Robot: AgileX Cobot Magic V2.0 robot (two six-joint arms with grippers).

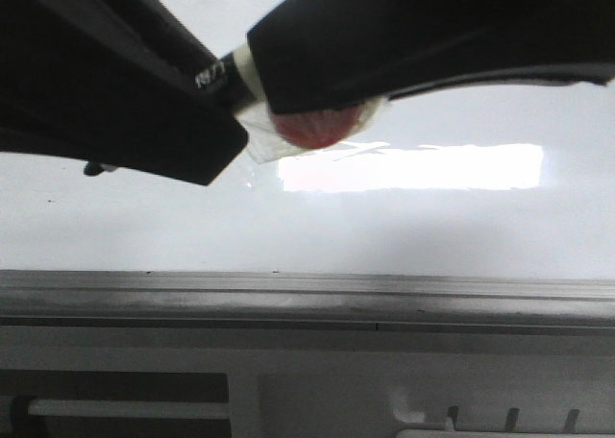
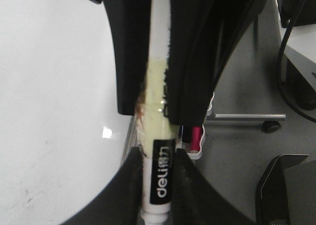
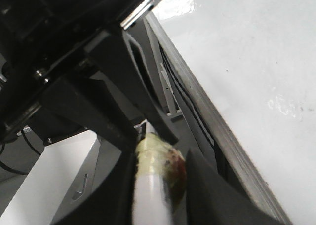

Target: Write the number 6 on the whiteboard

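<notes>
Fingers (image 2: 170,136) of both arms clamp your marker (image 2: 159,178): handover mid-air, whiteboard (image 1: 432,236) blank, no 6 yet.

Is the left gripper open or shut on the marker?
Shut. In the left wrist view the left gripper presses both fingers against the marker, no gap at either side.

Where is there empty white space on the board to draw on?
The whiteboard looks bare between the bright glare patch and its grey frame strip along the near edge. It is crowded higher up, where both grippers, left and right, close on the marker. No 6 is visible.
</notes>
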